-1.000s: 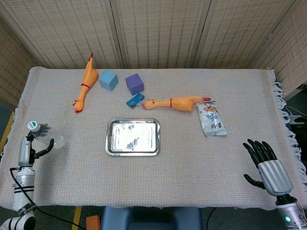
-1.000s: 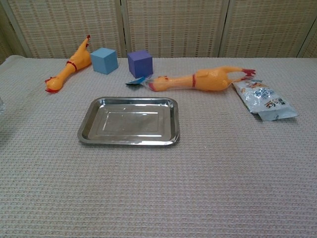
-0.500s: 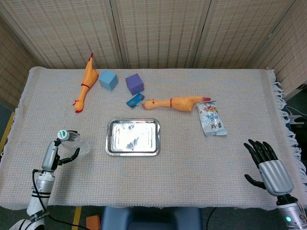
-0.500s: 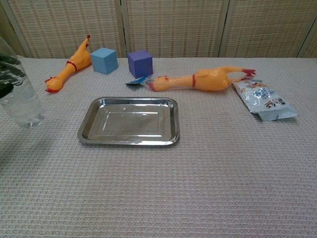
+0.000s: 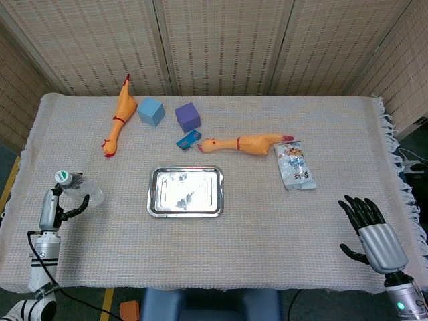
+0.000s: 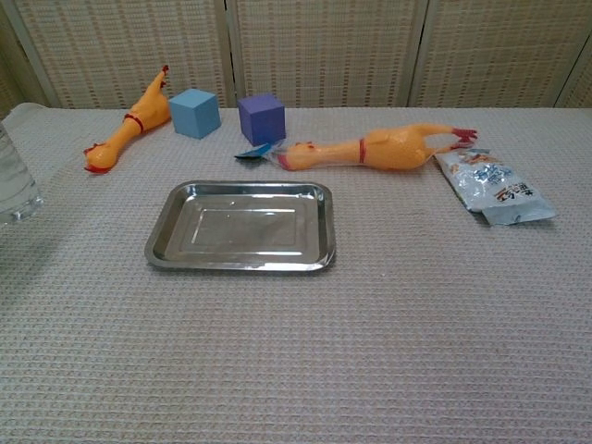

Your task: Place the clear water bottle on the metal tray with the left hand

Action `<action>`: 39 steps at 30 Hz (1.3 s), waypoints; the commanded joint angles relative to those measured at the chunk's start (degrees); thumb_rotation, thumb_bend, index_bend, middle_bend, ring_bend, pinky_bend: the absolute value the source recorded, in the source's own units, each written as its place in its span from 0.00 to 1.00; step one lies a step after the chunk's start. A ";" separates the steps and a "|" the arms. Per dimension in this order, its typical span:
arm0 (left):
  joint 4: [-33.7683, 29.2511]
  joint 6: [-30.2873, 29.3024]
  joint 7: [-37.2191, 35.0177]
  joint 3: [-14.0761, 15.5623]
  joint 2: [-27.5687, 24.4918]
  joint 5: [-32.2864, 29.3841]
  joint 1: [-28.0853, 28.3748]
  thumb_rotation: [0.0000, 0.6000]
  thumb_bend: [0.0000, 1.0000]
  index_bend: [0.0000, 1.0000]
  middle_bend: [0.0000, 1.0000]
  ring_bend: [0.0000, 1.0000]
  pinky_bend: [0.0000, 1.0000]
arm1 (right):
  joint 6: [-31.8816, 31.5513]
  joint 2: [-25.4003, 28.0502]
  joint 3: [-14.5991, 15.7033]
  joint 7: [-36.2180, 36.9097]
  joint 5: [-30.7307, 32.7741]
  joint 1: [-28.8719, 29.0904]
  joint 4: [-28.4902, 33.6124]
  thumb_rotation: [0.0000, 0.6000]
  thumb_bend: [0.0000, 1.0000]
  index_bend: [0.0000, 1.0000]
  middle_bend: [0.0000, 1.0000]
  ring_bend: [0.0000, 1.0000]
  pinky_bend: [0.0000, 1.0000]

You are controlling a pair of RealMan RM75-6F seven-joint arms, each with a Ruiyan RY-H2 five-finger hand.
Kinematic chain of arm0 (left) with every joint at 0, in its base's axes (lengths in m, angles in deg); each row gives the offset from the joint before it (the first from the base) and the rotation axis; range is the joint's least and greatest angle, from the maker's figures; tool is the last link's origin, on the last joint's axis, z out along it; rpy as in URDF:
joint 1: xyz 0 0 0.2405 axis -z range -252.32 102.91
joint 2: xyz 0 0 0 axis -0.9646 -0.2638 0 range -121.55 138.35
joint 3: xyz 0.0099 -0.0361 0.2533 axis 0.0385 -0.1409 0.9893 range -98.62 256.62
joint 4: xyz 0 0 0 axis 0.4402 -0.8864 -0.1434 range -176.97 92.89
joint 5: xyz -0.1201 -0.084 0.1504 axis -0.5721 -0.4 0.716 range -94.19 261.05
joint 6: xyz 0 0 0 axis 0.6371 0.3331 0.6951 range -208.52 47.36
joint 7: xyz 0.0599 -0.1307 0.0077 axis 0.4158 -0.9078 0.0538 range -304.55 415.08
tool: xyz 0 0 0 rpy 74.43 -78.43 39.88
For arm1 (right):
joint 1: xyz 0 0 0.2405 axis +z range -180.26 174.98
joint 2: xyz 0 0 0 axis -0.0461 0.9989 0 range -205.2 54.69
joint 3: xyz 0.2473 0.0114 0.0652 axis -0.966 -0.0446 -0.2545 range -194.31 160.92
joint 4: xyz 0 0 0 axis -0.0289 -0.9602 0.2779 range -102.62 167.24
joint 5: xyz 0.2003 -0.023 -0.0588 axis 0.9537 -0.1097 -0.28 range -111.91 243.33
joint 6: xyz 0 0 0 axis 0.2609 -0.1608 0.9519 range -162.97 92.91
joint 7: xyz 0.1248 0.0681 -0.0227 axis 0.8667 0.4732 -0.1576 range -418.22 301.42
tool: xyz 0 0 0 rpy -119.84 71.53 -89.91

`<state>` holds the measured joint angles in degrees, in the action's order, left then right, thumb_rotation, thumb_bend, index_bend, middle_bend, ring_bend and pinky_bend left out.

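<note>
So far the grasp and lift are done: the left hand (image 5: 57,207) has its fingers wrapped around the clear water bottle (image 5: 79,188), well left of the metal tray (image 5: 185,192). Bringing it over the tray and setting down remain. The right hand (image 5: 371,231) idles, fingers spread.

left hand (image 5: 59,204) holds clear water bottle (image 5: 79,189) | well left of metal tray (image 5: 185,192)

The head view looks steeply down from above the near edge, taking in the whole worktop (image 5: 267,227) and the screens behind. The chest view sits low at the near edge, facing the far screens, closer in. Both share the metal tray (image 5: 185,192) (image 6: 240,227) and the far toys.
</note>
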<state>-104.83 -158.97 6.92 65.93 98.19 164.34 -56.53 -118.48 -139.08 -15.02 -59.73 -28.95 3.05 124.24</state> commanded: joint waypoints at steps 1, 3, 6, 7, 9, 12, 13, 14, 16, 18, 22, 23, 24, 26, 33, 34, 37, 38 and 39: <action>-5.70 -3.53 0.71 -1.14 -2.57 2.25 0.47 1.00 0.66 0.47 0.45 0.30 0.39 | 0.35 -0.08 0.07 -0.15 0.07 0.12 -0.03 1.00 0.11 0.00 0.00 0.00 0.00; -7.54 -5.76 2.98 -2.41 -3.30 3.16 1.08 1.00 0.65 0.47 0.44 0.29 0.37 | 0.70 -0.11 0.14 -0.26 0.16 0.22 0.01 1.00 0.11 0.00 0.00 0.00 0.00; -9.32 -8.94 6.63 -4.01 -3.84 4.58 2.02 1.00 0.65 0.46 0.43 0.26 0.33 | 0.96 -0.08 0.23 -0.46 0.17 0.30 0.15 1.00 0.11 0.00 0.00 0.00 0.00; -9.62 -9.45 7.57 -4.17 -3.89 4.82 2.18 1.00 0.64 0.46 0.43 0.25 0.33 | 0.92 -0.06 0.23 -0.49 0.16 0.28 0.19 1.00 0.11 0.00 0.00 0.00 0.00; -10.71 -9.12 8.57 -3.71 -4.21 4.72 2.20 1.00 0.64 0.45 0.43 0.25 0.33 | 0.68 -0.04 0.17 -0.44 0.19 0.20 0.24 1.00 0.11 0.00 0.00 0.00 0.00; -12.84 -5.16 8.12 -0.89 -5.55 3.78 1.61 1.00 0.64 0.45 0.43 0.26 0.34 | 0.51 -0.04 0.07 -0.36 0.35 0.12 0.20 1.00 0.11 0.00 0.00 0.00 0.00; -13.50 -3.66 7.48 0.04 -5.93 3.42 1.46 1.00 0.64 0.45 0.43 0.26 0.34 | 0.54 -0.04 0.06 -0.38 0.40 0.12 0.19 1.00 0.11 0.00 0.00 0.00 0.00; -14.45 -0.88 6.15 1.42 -6.52 2.61 1.36 1.00 0.64 0.45 0.43 0.26 0.34 | 0.63 -0.04 0.08 -0.42 0.45 0.13 0.22 1.00 0.11 0.00 0.00 0.00 0.00; -15.14 2.01 4.64 2.68 -7.05 1.76 1.40 1.00 0.64 0.45 0.42 0.27 0.34 | 0.74 -0.01 0.14 -0.45 0.44 0.16 0.29 1.00 0.11 0.00 0.00 0.00 0.00; -14.23 3.30 4.49 3.19 -6.63 1.31 1.58 1.00 0.64 0.45 0.42 0.27 0.34 | 0.77 0.03 0.18 -0.49 0.40 0.16 0.36 1.00 0.11 0.00 0.00 0.00 0.00; -14.32 1.66 3.64 1.75 -6.63 1.68 1.99 1.00 0.64 0.45 0.42 0.27 0.34 | 0.74 0.11 0.18 -0.47 0.46 0.13 0.42 1.00 0.11 0.00 0.00 0.00 0.00; -14.66 -0.36 4.40 0.84 -6.79 2.55 2.14 1.00 0.64 0.45 0.42 0.27 0.34 | 0.76 0.11 0.17 -0.47 0.47 0.14 0.41 1.00 0.11 0.00 0.00 0.00 0.00; -15.05 -1.62 4.95 0.34 -6.93 3.18 2.23 1.00 0.64 0.45 0.42 0.27 0.34 | 0.80 0.10 0.19 -0.50 0.48 0.15 0.40 1.00 0.11 0.00 0.00 0.00 0.00; -16.66 -4.10 5.76 -0.66 -7.51 4.37 2.35 1.00 0.64 0.45 0.42 0.26 0.34 | 1.00 0.09 0.25 -0.59 0.48 0.21 0.40 1.00 0.11 0.00 0.00 0.00 0.00; -18.60 -1.42 6.67 1.07 -8.33 3.15 2.31 1.00 0.64 0.44 0.42 0.26 0.34 | 0.98 0.06 0.35 -0.90 0.35 0.18 0.56 1.00 0.11 0.00 0.00 0.00 0.00; -18.16 -0.66 6.48 1.46 -8.06 2.80 2.35 1.00 0.64 0.44 0.42 0.26 0.34 | 0.96 0.07 0.36 -0.89 0.34 0.16 0.57 1.00 0.11 0.00 0.00 0.00 0.00; -15.47 3.25 5.39 3.24 -6.42 1.22 2.63 1.00 0.64 0.44 0.41 0.26 0.34 | 1.02 0.11 0.39 -0.89 0.38 0.15 0.62 1.00 0.11 0.00 0.00 0.00 0.00; -14.21 4.09 5.07 3.51 -5.61 0.96 2.86 1.00 0.64 0.44 0.41 0.26 0.33 | 1.04 0.14 0.39 -0.89 0.43 0.14 0.64 1.00 0.11 0.00 0.00 0.00 0.00; -13.46 4.50 4.67 3.66 -5.04 1.01 3.06 1.00 0.64 0.44 0.41 0.26 0.32 | 1.04 0.16 0.38 -0.88 0.47 0.14 0.66 1.00 0.11 0.00 0.00 0.00 0.00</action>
<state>-120.22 -156.03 12.45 68.58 91.73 166.13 -53.89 -117.44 -138.92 -14.64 -60.62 -28.49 3.19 124.89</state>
